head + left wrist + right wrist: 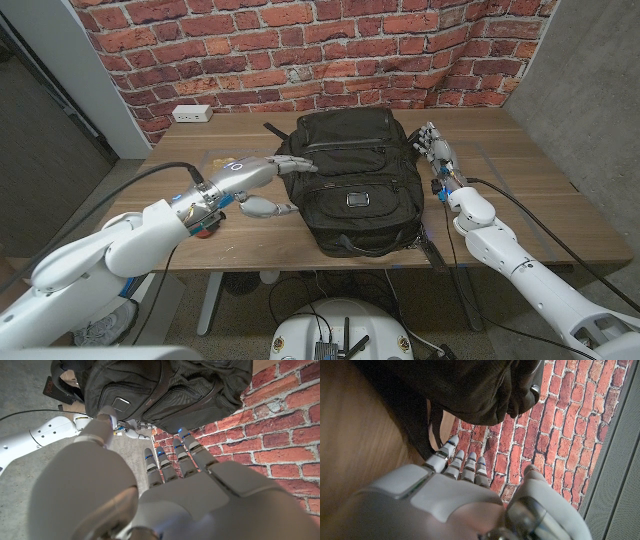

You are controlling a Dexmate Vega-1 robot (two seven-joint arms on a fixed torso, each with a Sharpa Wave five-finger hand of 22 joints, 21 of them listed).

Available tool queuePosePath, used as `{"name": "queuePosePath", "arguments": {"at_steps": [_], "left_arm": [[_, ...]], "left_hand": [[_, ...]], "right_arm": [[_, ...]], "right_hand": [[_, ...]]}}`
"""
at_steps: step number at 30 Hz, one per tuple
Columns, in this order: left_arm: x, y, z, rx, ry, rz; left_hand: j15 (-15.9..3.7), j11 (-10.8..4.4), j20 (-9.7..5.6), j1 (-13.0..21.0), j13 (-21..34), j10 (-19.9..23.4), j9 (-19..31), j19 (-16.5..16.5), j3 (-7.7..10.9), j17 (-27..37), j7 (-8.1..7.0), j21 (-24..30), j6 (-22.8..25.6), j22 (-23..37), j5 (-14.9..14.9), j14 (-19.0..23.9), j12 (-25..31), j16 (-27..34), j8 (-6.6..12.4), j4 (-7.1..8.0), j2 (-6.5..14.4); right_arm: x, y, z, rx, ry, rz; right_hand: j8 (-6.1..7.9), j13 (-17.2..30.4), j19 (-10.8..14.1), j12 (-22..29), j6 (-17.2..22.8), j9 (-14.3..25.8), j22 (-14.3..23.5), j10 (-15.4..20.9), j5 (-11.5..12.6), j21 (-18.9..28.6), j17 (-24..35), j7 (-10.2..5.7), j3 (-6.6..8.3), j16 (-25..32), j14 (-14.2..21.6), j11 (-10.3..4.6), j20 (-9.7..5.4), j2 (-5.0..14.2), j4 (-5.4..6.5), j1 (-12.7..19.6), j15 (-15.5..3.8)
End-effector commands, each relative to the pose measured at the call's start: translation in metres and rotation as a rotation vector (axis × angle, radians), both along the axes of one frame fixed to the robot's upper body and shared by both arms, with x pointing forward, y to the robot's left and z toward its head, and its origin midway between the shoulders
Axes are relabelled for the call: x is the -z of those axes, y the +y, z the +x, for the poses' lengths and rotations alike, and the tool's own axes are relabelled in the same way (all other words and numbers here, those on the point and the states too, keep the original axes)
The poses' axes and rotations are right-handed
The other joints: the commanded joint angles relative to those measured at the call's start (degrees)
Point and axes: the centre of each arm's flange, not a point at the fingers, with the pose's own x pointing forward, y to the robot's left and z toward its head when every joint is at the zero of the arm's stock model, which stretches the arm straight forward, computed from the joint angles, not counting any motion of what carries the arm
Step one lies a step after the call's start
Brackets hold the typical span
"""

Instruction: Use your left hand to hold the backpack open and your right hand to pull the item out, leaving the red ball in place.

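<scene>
Both robot hands beside the closed backpack [355, 180]
My left robot hand [262, 172] reaches its spread fingers onto the pack; my right robot hand [436, 152] stands open beside it above the tabletop [540, 180]

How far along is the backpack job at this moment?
Nothing looks done: the black fabric backpack lies on the wooden table with no opening visible. In hand: the left hand reaches its side, fingers extended, holding nothing. The right hand waits open beside it. Opening and pulling the item out remain.

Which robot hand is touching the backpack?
The left hand: its fingers reach onto the black backpack. The right hand stands beside it, fingers spread, apart.
</scene>
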Motion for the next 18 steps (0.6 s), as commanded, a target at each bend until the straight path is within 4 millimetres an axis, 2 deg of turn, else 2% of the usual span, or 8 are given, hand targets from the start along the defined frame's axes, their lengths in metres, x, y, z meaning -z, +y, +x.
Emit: {"name": "queuePosePath", "arguments": {"at_steps": [1,7,18], "left_arm": [[0.023,-0.013,-0.018,-0.032,-0.073,0.055],[0.031,-0.019,-0.023,-0.053,-0.123,0.083],[0.042,-0.024,-0.028,-0.108,-0.198,0.141]], "left_hand": [[-9.78,-0.08,-9.42,1.1,0.3,0.3,0.1,0.0,-0.32,0.1,0.09,0.3,0.5,0.1,0.0,0.7,0.3,0.2,0.25,0.08,-0.1],[-9.8,-0.56,-9.46,1.7,0.3,0.7,0.1,0.1,-0.9,0.1,-0.03,0.3,0.6,0.1,0.0,0.8,0.3,0.2,0.23,0.12,-0.1],[-9.8,-0.38,-9.54,2.6,0.3,1.0,0.1,-0.1,-1.71,0.1,-0.19,0.3,0.7,0.1,0.0,1.1,0.3,0.2,0.17,0.18,0.0]], "right_arm": [[0.002,0.0,-0.002,-0.012,0.001,-0.006],[0.003,-0.002,-0.001,-0.018,-0.001,-0.003],[0.005,-0.006,0.0,-0.017,-0.005,0.003]], "right_hand": [[0.24,-0.1,0.4,0.6,-0.2,0.2,0.1,0.3,-0.3,0.0,0.1,0.07,0.35,0.6,0.4,0.11,-0.08,1.14,-0.1,0.4,-0.1],[0.23,-0.1,0.4,0.6,-0.2,0.2,0.1,0.3,-0.4,0.0,0.1,0.08,0.39,0.6,0.3,0.14,-0.07,1.16,-0.1,0.3,-0.17],[0.24,-0.1,0.4,0.6,-0.3,0.2,0.1,0.2,-0.4,0.0,0.1,0.08,0.47,0.7,0.3,0.13,-0.07,1.19,-0.15,0.2,-0.12]]}}
